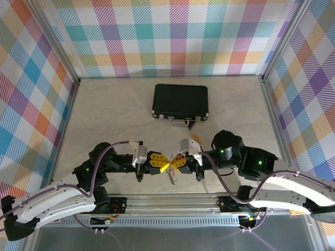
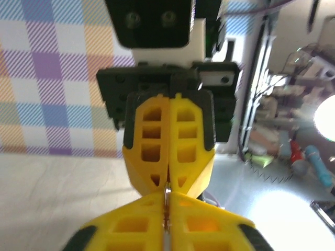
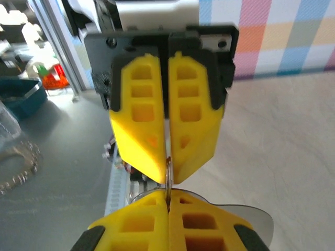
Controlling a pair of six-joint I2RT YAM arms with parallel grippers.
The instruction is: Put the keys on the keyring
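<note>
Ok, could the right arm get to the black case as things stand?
Probably, yes: open table lies between the right end effector and the black case. But it is shut on the keyring, pinched tip to tip with the left end effector.

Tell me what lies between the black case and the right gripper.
In the top view, a small yellow-orange tag lies between the black case and the right gripper; a dark triangular tag also lies there, by the case's handle.
</note>
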